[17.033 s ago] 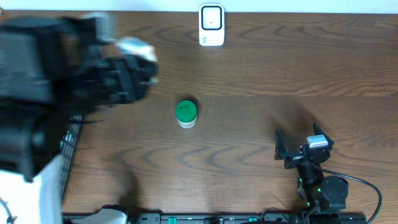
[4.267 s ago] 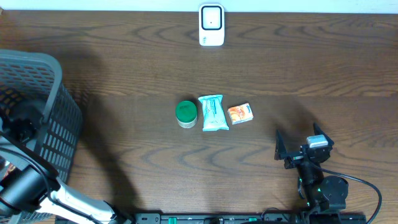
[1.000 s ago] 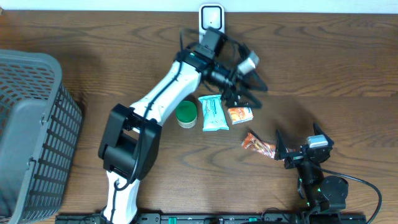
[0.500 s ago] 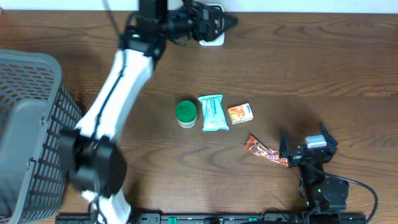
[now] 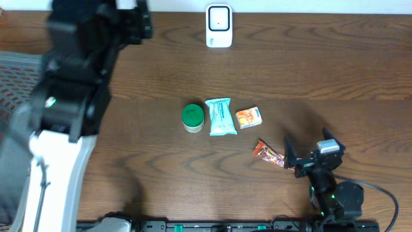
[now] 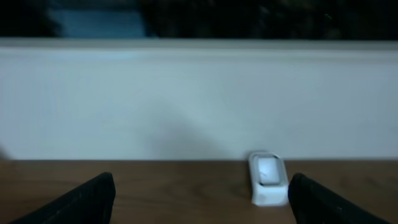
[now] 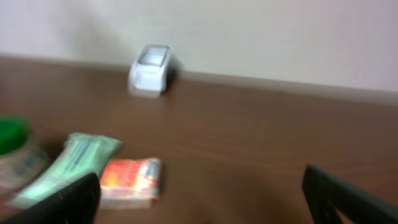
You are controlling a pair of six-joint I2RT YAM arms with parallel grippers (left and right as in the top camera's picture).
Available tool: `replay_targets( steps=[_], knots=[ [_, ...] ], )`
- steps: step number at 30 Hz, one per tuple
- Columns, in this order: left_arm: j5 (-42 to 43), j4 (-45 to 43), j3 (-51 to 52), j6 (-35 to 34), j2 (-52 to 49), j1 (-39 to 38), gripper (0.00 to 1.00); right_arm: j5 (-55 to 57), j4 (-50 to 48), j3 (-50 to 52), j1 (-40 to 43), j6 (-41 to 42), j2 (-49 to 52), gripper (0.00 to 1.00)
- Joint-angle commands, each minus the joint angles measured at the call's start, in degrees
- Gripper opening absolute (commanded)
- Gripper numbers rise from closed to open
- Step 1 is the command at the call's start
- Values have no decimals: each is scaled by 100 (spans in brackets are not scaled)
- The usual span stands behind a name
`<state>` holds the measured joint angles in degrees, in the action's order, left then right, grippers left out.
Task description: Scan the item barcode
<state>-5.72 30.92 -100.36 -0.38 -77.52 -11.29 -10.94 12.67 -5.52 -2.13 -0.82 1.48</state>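
My left arm (image 5: 64, 116) is the biggest thing in the overhead view. Half a second ago it stretched across to the top edge of the table (image 5: 322, 71). Now it has swung back to the upper left, a close, blurred mass that covers most of the grey basket (image 5: 16, 67), which stood fully in sight a few seconds back.

My left claw (image 6: 199, 186) is released: its wrist camera shows both dark fingers (image 6: 93, 199) spread wide at the bottom corners with bare wood, the wall and the white scanner in view beyond them. It holds nothing.

My right claw (image 5: 309, 154) sits at the lower right, about where it was all along. It too is spread wide and empty.

The white scanner (image 5: 219, 26) stands upright at the far edge of the table and has not moved.

In the middle, the teal wipes pack (image 5: 221, 116), the green-lidded jar (image 5: 192, 117) just left of it and the small orange packet (image 5: 248, 117) just right of it lie in the same row as four seconds ago. Seventeen seconds ago the jar was alone there.

The red-orange wrapper (image 5: 269, 154) is the newest arrival, not on the table four seconds ago. It lies flat, below and right of the packet, and has shifted a little within the last second. Its end is just beside my right claw's near finger. I cannot tell if they touch.
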Motion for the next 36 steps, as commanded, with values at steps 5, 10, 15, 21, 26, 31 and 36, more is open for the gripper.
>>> replay_targets(
  steps=[5,10,15,21,26,31,36],
  knots=[
    [-1165,11,-74,306,1342,260,89,-468,3027,-2337,-55,1106,481,99],
    [-1858,234,-74,879,1908,260,89,-581,4122,-3842,-57,1473,1351,99],
    [-1899,402,2,935,2483,260,89,-1882,3709,-4509,-55,1473,2140,99],
    [-1895,422,251,909,3073,260,89,-2472,2632,-4505,-61,1698,2487,99],
    [-1878,356,551,868,3401,260,89,-1727,2933,-4966,-59,1615,2664,99],
    [-1878,284,693,868,3458,260,89,-568,3713,-5740,-59,1589,2953,99],
    [-1875,223,752,861,3458,260,89,855,4586,-6763,-59,1333,3746,99]
  ],
)
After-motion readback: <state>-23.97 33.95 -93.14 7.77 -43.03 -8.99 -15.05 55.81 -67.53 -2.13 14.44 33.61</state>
